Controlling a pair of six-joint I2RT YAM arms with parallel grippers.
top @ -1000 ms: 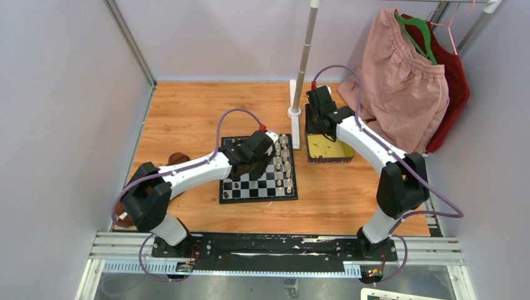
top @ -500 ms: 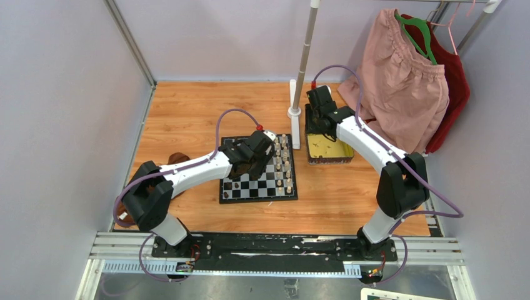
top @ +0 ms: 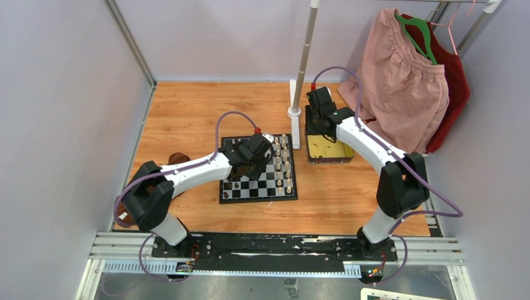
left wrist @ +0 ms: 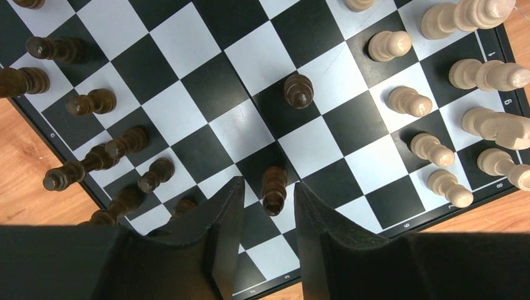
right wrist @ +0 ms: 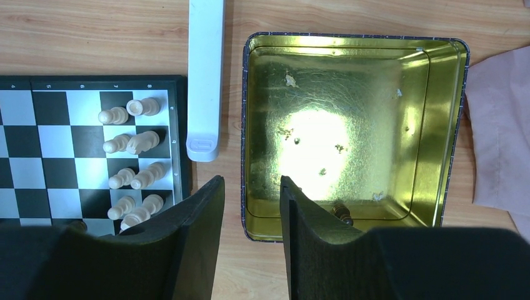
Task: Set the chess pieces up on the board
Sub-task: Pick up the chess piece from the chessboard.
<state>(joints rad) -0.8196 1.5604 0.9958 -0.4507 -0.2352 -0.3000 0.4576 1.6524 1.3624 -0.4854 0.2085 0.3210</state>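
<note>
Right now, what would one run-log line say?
left pincer: open, straddling dark brown chess piece on black-and-white chessboard | right pincer: open above shiny gold tin edge

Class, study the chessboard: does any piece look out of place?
Yes: one dark brown chess piece stands alone mid-board on the checkered chessboard, apart from the dark pieces grouped along its edge.

Left arm (top: pixel 197 170) stretches far and right, left gripper (left wrist: pixel 267 187) aimed down, fingers (left wrist: pixel 219 228) parted. Right arm (top: pixel 369 144) reaches far-left, right gripper (right wrist: pixel 250 187) parted too.
</note>
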